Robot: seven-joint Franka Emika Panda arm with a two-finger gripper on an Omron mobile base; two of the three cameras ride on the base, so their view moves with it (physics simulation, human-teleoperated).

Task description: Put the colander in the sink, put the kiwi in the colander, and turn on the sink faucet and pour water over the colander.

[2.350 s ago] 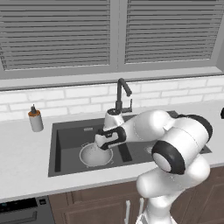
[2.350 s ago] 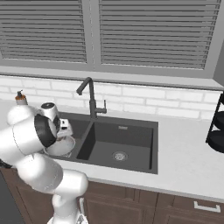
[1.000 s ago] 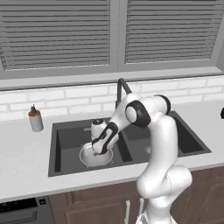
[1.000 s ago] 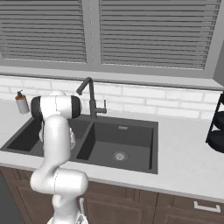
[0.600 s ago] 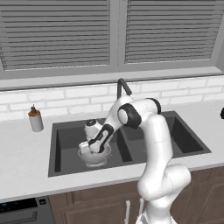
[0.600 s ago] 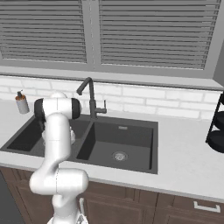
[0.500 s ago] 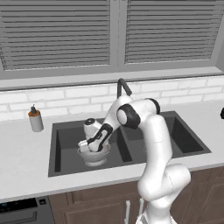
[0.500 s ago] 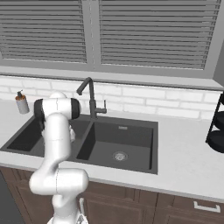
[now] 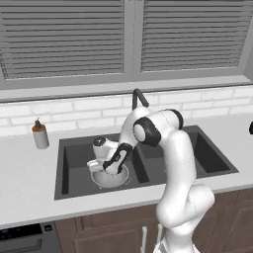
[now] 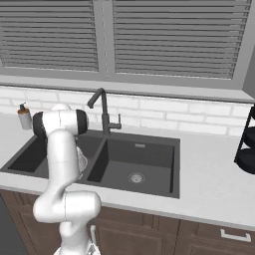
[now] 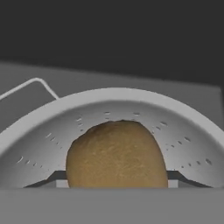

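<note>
One gripper [image 9: 109, 165] is clasping the kiwi [image 11: 116, 154] over the colander [image 11: 183, 127] (already seated in the sink [image 9: 74, 150]), lowering it for release.

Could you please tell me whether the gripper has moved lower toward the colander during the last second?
Yes. Against the sink rim, the gripper has dropped slightly into the colander, carrying the kiwi.
</note>
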